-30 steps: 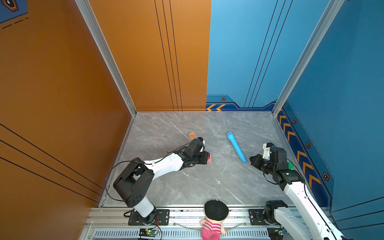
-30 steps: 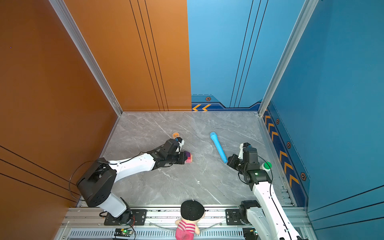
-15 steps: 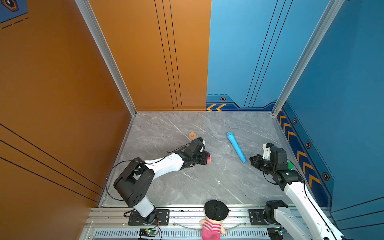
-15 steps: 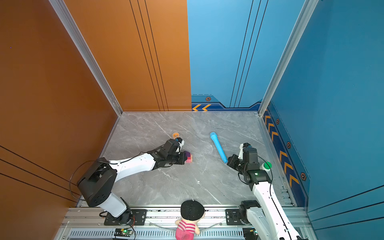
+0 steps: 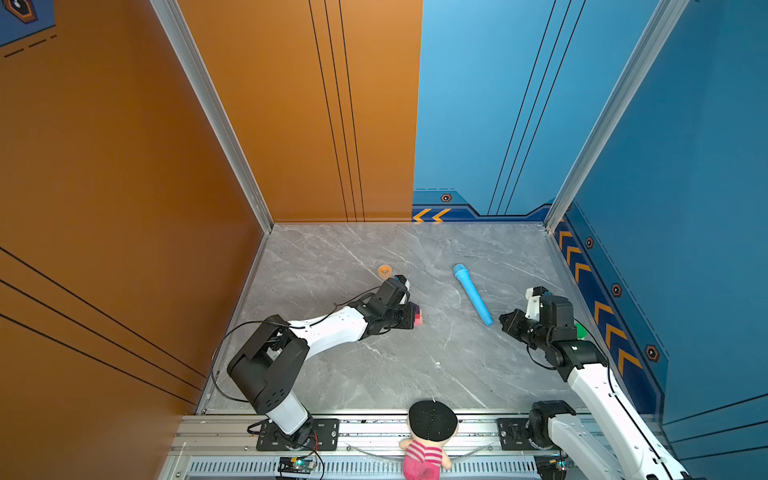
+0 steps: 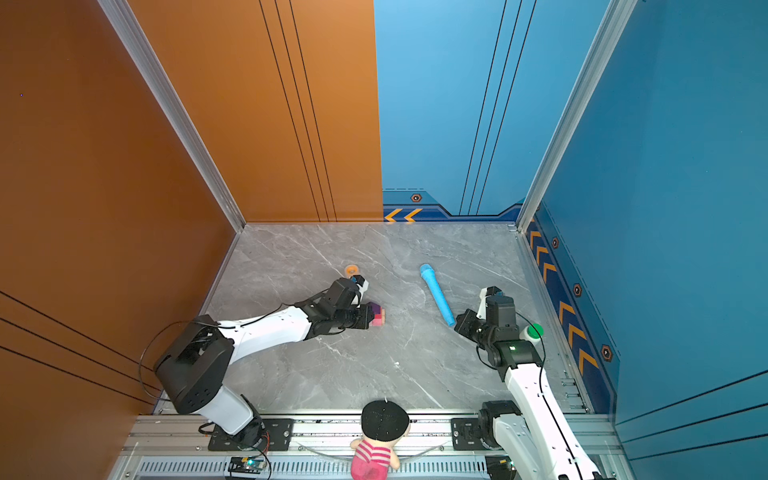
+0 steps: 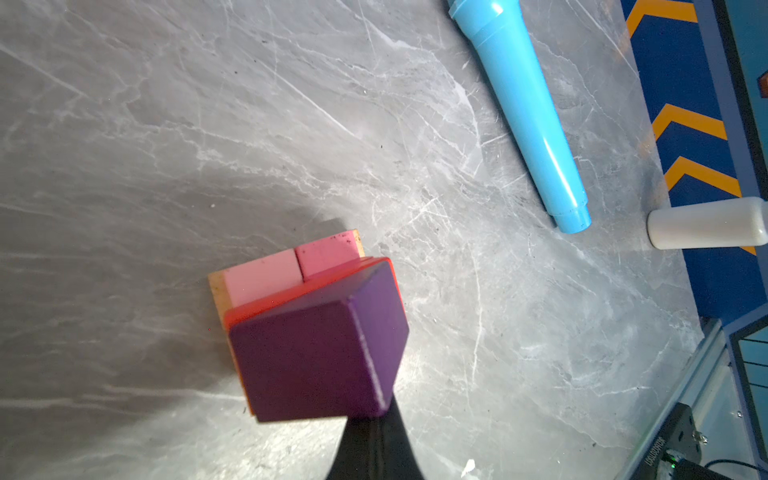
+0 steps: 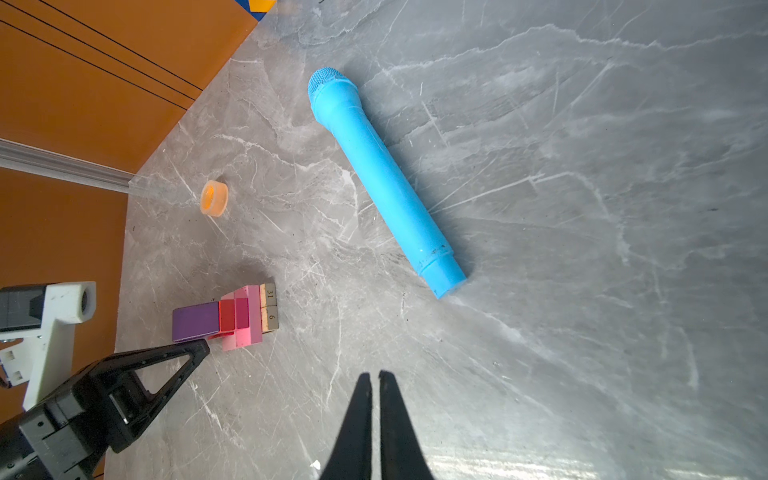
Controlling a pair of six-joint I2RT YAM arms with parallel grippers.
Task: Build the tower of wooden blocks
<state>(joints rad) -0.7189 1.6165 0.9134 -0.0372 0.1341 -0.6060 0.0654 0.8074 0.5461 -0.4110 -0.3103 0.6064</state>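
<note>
The wood block tower (image 5: 417, 319) (image 6: 378, 319) stands mid-floor. In the right wrist view its layers show: tan slabs (image 8: 270, 307) on the floor, pale pink bricks (image 8: 250, 318), magenta cubes (image 8: 241, 309), a red brick (image 8: 227, 315) and the purple house-shaped piece (image 8: 195, 322) on top. That purple piece (image 7: 320, 353) sits squarely over the red brick (image 7: 266, 305). My left gripper (image 5: 406, 322) (image 6: 367, 322) (image 7: 380, 419) is shut, its tip at the purple piece's edge, nothing between the fingers. My right gripper (image 5: 505, 320) (image 6: 459, 326) (image 8: 374, 376) is shut and empty, well right of the tower.
A long blue microphone-shaped tube (image 5: 471, 295) (image 8: 386, 183) lies between the tower and the right arm. An orange tape ring (image 5: 385, 271) (image 8: 214, 198) sits behind the left gripper. A white cylinder with a green cap (image 6: 532, 332) stands by the right wall. A doll (image 5: 428, 436) sits at the front rail.
</note>
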